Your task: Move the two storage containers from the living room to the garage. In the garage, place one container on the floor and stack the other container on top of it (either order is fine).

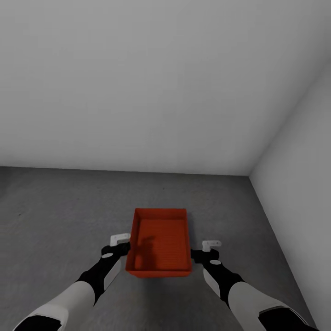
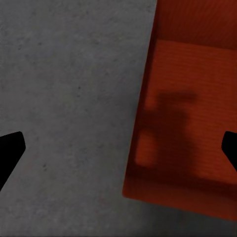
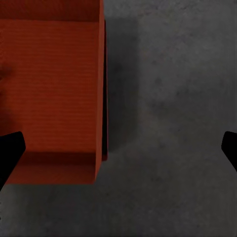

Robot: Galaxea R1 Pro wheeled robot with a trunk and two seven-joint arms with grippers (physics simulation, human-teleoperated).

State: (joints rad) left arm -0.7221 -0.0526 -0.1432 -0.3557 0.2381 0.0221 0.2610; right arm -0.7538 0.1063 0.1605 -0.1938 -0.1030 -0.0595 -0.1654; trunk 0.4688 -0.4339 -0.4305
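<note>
One orange-red storage container [image 1: 158,243] stands upright on top of another on the dark grey concrete floor [image 1: 69,207] of the garage, near a corner of white walls. My left gripper [image 1: 120,243] hovers open over the container's left wall [image 2: 140,123], one finger above the floor and the other above the container's inside. Over the opposite wall [image 3: 101,84], my right gripper [image 1: 208,250] is open in the same way. Neither gripper holds anything. In the wrist views the left gripper [image 2: 118,148] and right gripper [image 3: 118,148] show wide-spread black fingertips. I can see the edge of the other container beneath this one.
A plain white wall [image 1: 138,92] runs across ahead, and a second white wall [image 1: 303,161] closes the right side, meeting it in a corner. Bare concrete extends to the left of the container.
</note>
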